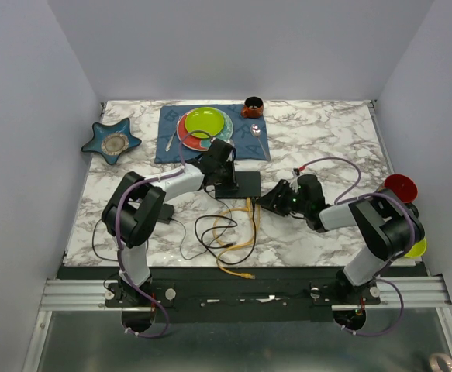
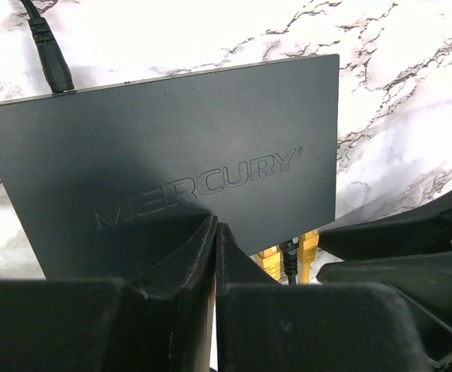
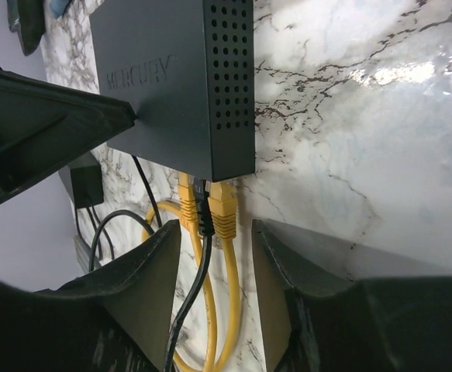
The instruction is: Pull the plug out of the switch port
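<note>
The left gripper (image 2: 215, 226) is sitting with its fingers together, tips pressing down on top of the switch (image 2: 171, 147) and holding nothing. The right gripper (image 3: 216, 229) is waiting with fingers apart. Just ahead of its tips, partly between them, two yellow plugs (image 3: 222, 209) and a black plug (image 3: 203, 220) between them are sitting in the switch edge facing it. Closing here is risking a pinch on all three plugs at once instead of one. A pull is also risking dragging the switch toward the right gripper if the left tips are slipping on the smooth top, or a latch is catching.
</note>
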Controlling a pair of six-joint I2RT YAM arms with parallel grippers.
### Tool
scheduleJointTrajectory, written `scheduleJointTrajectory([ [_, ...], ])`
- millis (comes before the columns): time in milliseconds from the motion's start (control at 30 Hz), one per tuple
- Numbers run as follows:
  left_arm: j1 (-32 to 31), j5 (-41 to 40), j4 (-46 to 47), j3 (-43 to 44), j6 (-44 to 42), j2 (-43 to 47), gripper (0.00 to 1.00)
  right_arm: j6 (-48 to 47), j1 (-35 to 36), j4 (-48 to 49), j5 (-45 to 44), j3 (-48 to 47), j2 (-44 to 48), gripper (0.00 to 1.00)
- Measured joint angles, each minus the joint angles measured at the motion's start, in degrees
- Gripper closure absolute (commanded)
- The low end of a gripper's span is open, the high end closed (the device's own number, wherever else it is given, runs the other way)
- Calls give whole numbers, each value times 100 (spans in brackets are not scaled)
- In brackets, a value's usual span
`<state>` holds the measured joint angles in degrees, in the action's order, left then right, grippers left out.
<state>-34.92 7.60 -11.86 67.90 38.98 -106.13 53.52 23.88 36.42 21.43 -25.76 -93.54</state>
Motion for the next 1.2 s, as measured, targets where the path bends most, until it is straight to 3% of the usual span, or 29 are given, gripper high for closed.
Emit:
scheduleJointTrajectory([
  [567, 9, 0, 24, -9, 4, -9, 88, 710, -398, 1812, 546, 243, -957, 56],
  [1033, 9, 0, 37, -15, 4, -9, 89, 824, -424, 1987, 702, 79, -1235, 59],
  [1200, 9, 0, 50, -22, 4, -9, 89, 931, -435, 2044, 741, 37, -1338, 65],
])
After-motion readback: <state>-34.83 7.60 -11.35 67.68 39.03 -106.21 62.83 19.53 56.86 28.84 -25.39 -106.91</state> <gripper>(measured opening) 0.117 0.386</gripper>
